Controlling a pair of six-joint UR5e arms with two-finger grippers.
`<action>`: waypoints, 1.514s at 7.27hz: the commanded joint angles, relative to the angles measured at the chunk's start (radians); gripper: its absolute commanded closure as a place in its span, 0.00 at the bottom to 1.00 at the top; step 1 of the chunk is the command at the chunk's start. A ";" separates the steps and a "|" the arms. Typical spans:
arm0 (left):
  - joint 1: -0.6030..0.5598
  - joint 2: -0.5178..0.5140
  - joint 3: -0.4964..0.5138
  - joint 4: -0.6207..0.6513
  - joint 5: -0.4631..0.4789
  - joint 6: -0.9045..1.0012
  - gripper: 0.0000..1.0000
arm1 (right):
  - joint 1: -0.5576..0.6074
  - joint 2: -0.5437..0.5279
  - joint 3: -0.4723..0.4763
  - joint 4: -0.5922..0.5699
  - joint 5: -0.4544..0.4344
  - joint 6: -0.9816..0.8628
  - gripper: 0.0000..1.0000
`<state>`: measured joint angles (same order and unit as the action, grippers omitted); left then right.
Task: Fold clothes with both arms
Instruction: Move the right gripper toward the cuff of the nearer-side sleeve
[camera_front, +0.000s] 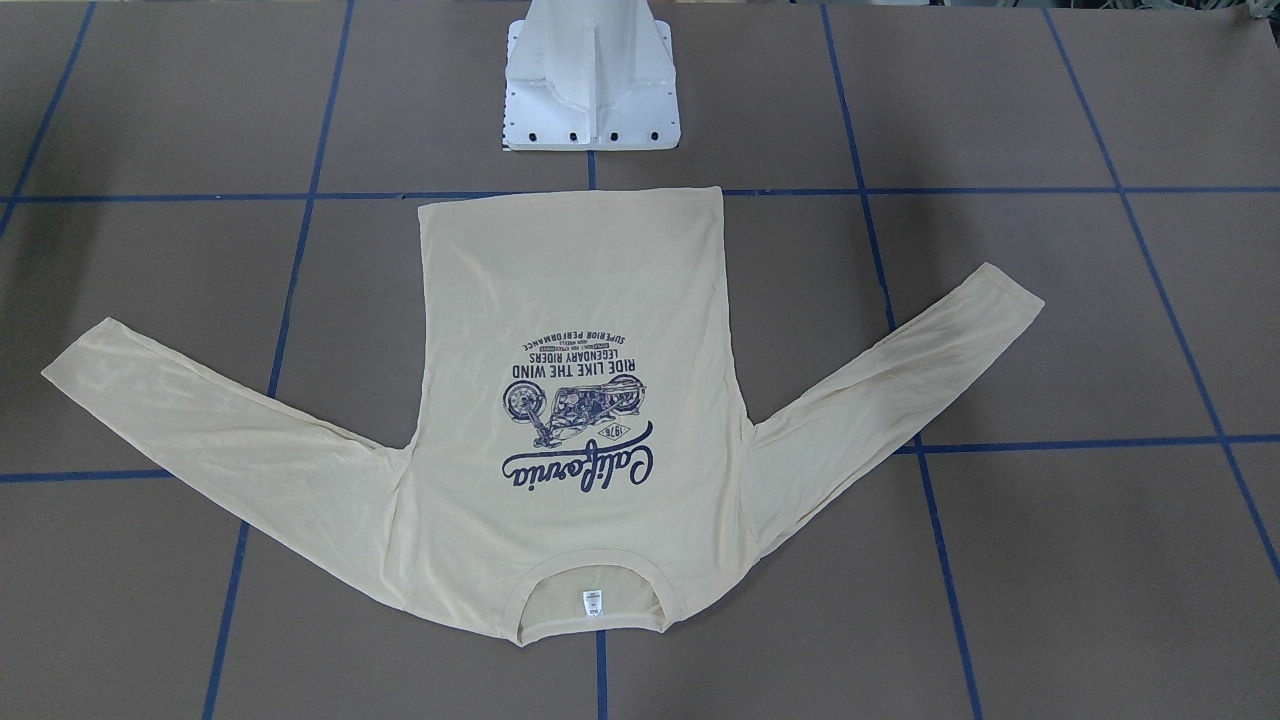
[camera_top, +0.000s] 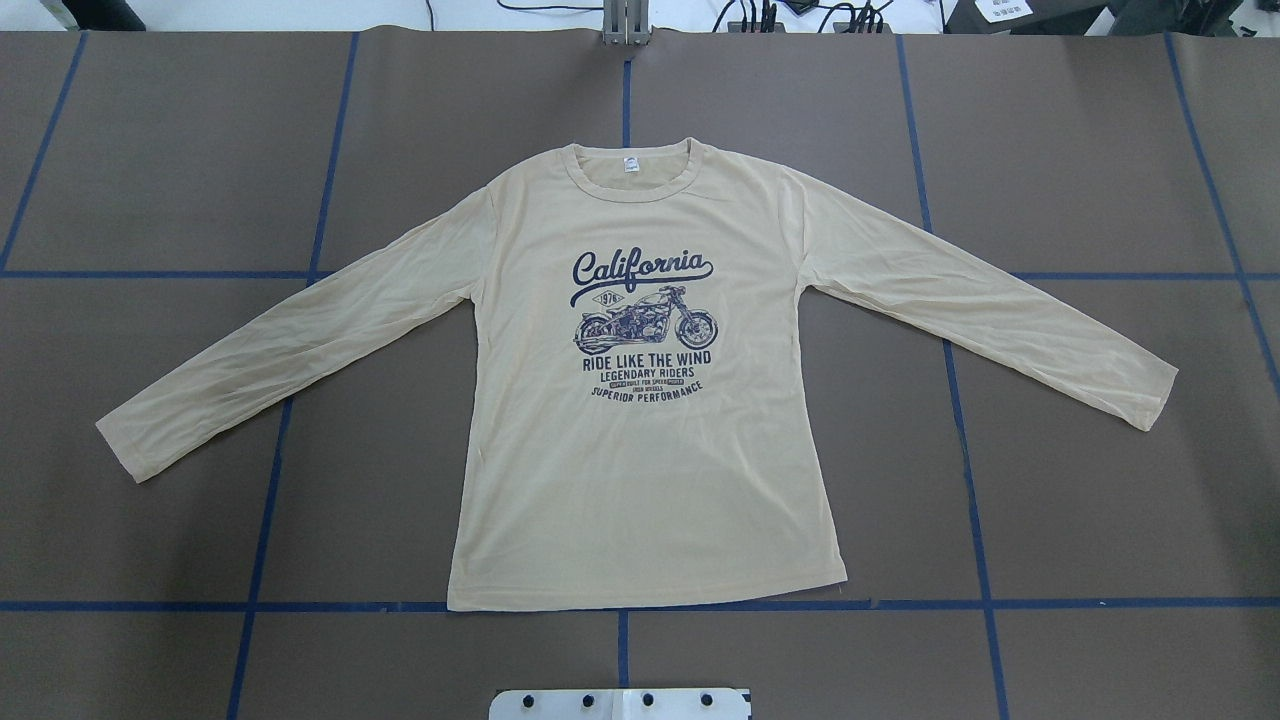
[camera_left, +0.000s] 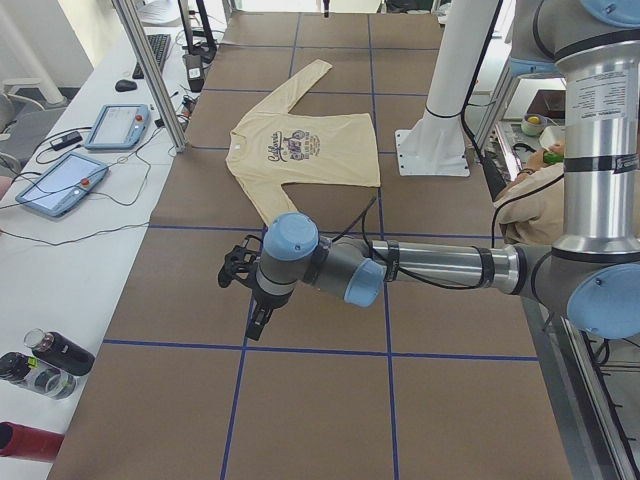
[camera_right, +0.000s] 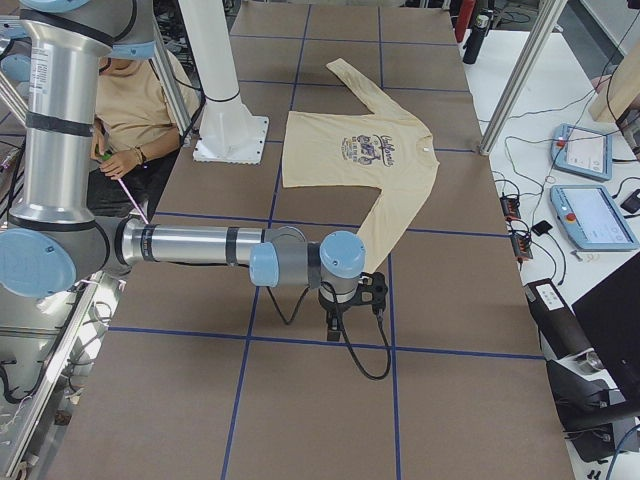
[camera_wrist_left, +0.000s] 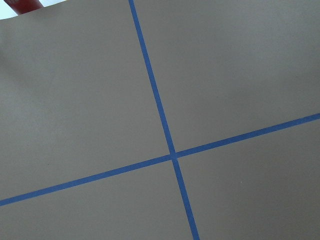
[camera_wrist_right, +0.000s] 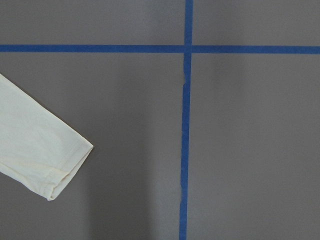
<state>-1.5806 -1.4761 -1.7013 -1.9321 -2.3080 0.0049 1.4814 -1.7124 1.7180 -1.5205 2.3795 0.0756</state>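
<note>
1. The left jaws show only from the counter's (camera_top: 150, 150) end. They point down over bare brown surface at a crossing of blue tape lines (camera_wrist_left: 172, 155). I cannot tell whether they stand wide or narrow.
2. The right jaws also show only from the side, hanging near the sleeve cuff (camera_wrist_right: 65, 165). Their spread cannot be told either.
3. The left arm (camera_left: 430, 265) and right arm (camera_right: 190, 243) reach out low, one at each end.
4. The cream-yellow shirt (camera_top: 640, 480) lies flat at the middle, navy print up and sleeves spread. Its hem is toward the white pedestal (camera_front: 590, 90) and its collar is on the far side from it.
</note>
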 joint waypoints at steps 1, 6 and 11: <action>0.004 -0.001 0.009 -0.056 -0.001 0.001 0.00 | -0.085 0.065 -0.026 -0.001 0.000 0.007 0.00; 0.036 -0.004 0.034 -0.114 -0.010 0.000 0.00 | -0.246 0.054 -0.139 0.330 0.023 0.393 0.00; 0.037 -0.010 0.032 -0.114 -0.010 0.000 0.00 | -0.361 0.076 -0.247 0.575 0.014 0.646 0.08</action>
<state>-1.5436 -1.4862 -1.6688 -2.0463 -2.3180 0.0046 1.1462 -1.6506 1.4841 -0.9913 2.3970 0.6270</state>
